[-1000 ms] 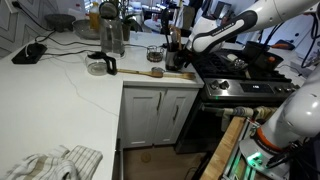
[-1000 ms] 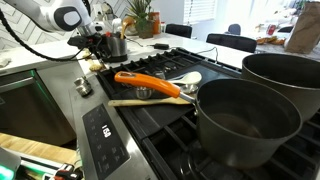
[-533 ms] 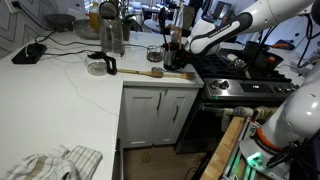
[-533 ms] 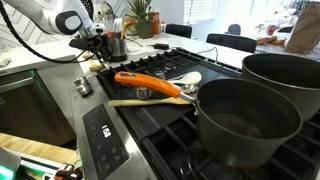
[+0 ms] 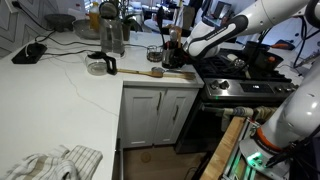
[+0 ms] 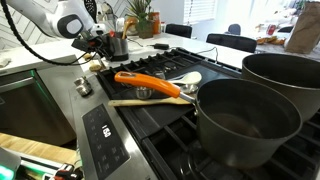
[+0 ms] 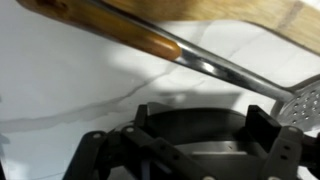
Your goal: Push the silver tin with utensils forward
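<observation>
**Exterior view.**
- Tin [image 5: 174,58]: upright on the counter [image 5: 70,95], at the end next to the stove [image 5: 240,90]. It stands just beside the cup [image 5: 155,54]; the jug [image 5: 112,35] is farther along.
- Claw [image 5: 183,47]: at the tin, touching or just beside it; I cannot tell which.
- Progress, judged: the claw is at or near contact, and the forward travel is left to do.

**Exterior view.**
- Tin [image 6: 118,46]: utensil heads up, beyond the stove's far corner.
- Claw [image 6: 100,39]: at the side of the tin away from the 2 pots [image 6: 240,120].
- Also here: an orange-handled pot [image 6: 150,82] on the burners. Cup and jug are not seen.

**Wrist view.**
- Jaws stand apart and clamp nothing that I can make out.
- A dark curve between them may be the tin; I cannot tell.
- Also here: a wood-handled spatula [image 7: 170,45] lying on the counter ahead, and the jaws themselves.
</observation>
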